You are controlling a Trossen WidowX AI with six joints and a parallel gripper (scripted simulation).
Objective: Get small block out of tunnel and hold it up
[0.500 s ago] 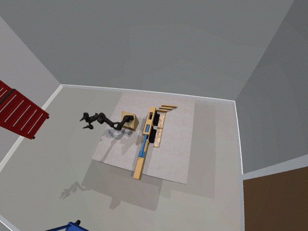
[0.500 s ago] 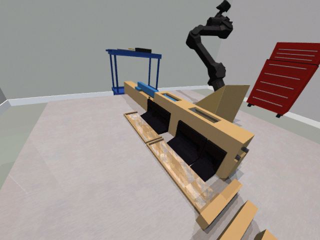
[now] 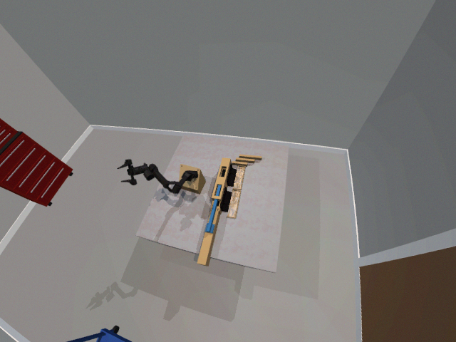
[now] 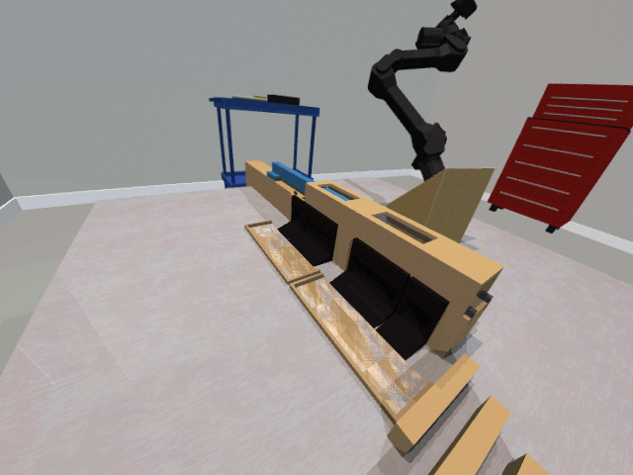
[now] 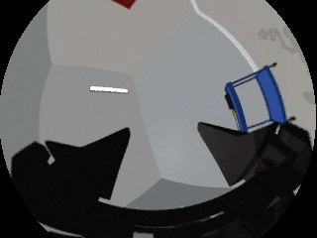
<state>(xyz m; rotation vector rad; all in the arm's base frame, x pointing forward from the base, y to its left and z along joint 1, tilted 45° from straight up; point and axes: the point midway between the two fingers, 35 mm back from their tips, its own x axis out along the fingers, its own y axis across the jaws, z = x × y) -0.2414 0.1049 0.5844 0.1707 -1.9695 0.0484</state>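
The wooden tunnel (image 3: 221, 179) (image 4: 364, 207) lies along the table, with two windows in its top and black-lined openings along one side. The blue sliding cage's handle (image 3: 212, 216) (image 4: 292, 174) sticks out of one end over a wooden rail (image 3: 205, 251) (image 4: 257, 167). Blue also shows through the window nearest the handle. I cannot make out the block in any view. My gripper (image 3: 120, 174) (image 5: 164, 129) is open and empty, raised high beyond the table's edge, on the arm-base side and far from the tunnel and handle. Its fingertips are unclear in the exterior view.
Several loose wooden rods (image 3: 251, 157) (image 4: 435, 404) lie past the tunnel's far end from the handle. Two wood-edged clear panels (image 3: 239, 178) (image 3: 234, 204) lie beside the side openings. The wedge-shaped arm base (image 4: 462, 196) stands across the tunnel from them. A blue cart (image 4: 265, 106) (image 5: 273, 94) and red cabinet (image 3: 33, 167) (image 4: 552, 158) stand off the table.
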